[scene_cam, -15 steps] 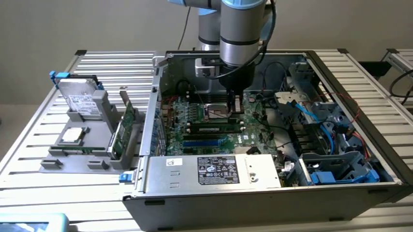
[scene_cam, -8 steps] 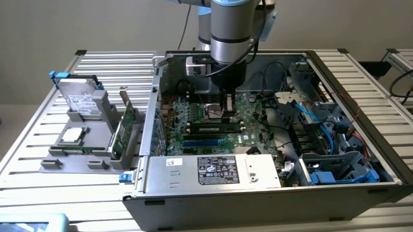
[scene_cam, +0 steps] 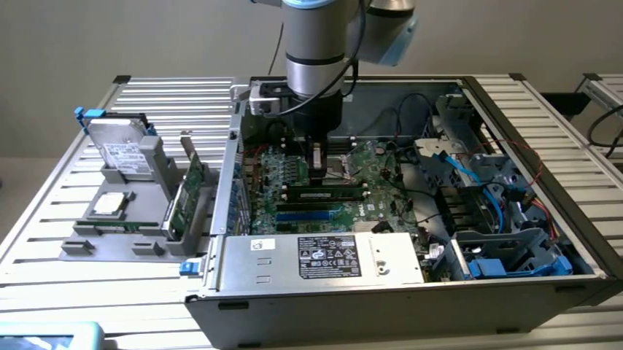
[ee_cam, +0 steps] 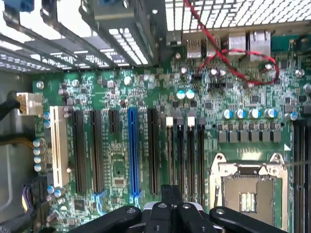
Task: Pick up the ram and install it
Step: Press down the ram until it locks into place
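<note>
Green ram [scene_cam: 325,195] sits slotted in the motherboard [ee_cam: 146,82], claw [ee_cam: 171,194] closed empty above; labels unreadable

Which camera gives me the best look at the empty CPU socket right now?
The wrist view: the CPU socket faces the camera, metal frame open and contacts exposed, beside the shut gripper. In the exterior view it is only a small patch just under the arm.
</note>
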Motion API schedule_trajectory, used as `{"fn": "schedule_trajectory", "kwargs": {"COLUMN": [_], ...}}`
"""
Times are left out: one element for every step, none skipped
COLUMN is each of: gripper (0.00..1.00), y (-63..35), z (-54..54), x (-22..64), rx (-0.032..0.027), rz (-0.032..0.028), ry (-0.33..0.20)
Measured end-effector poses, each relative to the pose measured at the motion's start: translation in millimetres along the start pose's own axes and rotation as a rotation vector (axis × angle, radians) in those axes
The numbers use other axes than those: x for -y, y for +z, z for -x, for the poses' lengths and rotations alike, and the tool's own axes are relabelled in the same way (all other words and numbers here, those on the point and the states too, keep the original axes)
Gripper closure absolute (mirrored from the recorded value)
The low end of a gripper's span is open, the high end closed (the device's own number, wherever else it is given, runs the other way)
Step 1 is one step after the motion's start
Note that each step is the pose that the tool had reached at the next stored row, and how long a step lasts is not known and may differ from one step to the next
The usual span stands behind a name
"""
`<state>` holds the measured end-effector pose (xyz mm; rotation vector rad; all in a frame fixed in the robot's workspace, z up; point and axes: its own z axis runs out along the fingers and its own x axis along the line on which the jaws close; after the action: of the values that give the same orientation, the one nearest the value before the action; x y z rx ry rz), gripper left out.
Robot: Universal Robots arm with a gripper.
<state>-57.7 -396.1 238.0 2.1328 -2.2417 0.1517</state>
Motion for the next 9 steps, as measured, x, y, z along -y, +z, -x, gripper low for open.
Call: {"fn": "schedule_trajectory", "kwargs": {"gripper": [0.89, 0.89, 0.89, 0.89, 0.89, 0.89, 0.89, 0.89, 0.89], "y": [-0.2, -0.3, -0.5, -0.3, 0.0, 0.3, 0.5, 0.6, 0.7], "z": [-0.2, -0.5, -0.7, -0.7, -0.7, -0.7, -0.7, -0.8, -0.8], "x": [-4.5, -9.0, -12.7, -14.3, -14.6, -14.6, -14.9, -16.2, -17.8], "rx": [0.0000, 0.0000, -0.0001, 0.0001, 0.0001, 0.0000, -0.0001, 0.0000, 0.0001], "rz": [0.0000, 0.0000, 0.0000, 0.0000, -0.0001, 0.0000, -0.0001, -0.0003, -0.0004], "ry": [0.000, 0.000, 0.000, 0.000, 0.000, 0.000, -0.001, -0.002, -0.003]}}
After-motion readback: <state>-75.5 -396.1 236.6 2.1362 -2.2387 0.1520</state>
